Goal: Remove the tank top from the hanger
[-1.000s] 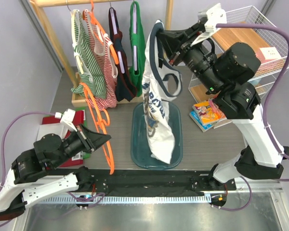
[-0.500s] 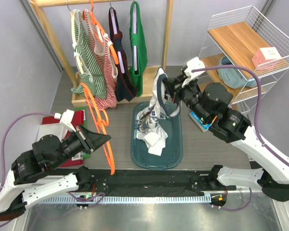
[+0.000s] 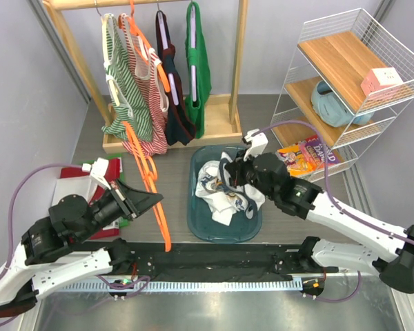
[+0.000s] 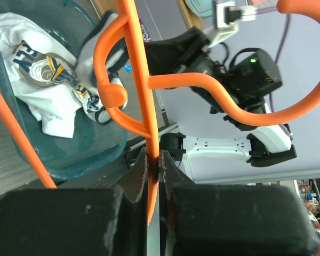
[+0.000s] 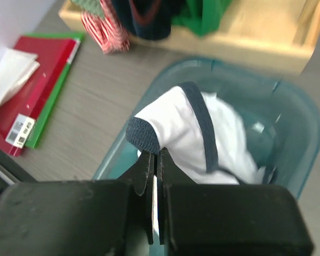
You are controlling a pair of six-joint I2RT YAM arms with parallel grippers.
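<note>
Right gripper (image 3: 236, 174), clamped on the tank top (image 3: 217, 196), has lowered it into the teal tray (image 3: 221, 233). Left gripper (image 4: 153, 157) grips the bare hanger (image 4: 140, 69); only release remains.

Bright, even light; the tank top (image 5: 176, 133) looks blurred close up.

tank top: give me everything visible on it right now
The tank top is soft white fabric with navy trim and a navy-and-yellow print. It lies crumpled in the teal tray, off the hanger, which the left end effector grips apart from it. The right end effector is shut on a navy-trimmed edge, holding that fold above the pile.
</note>
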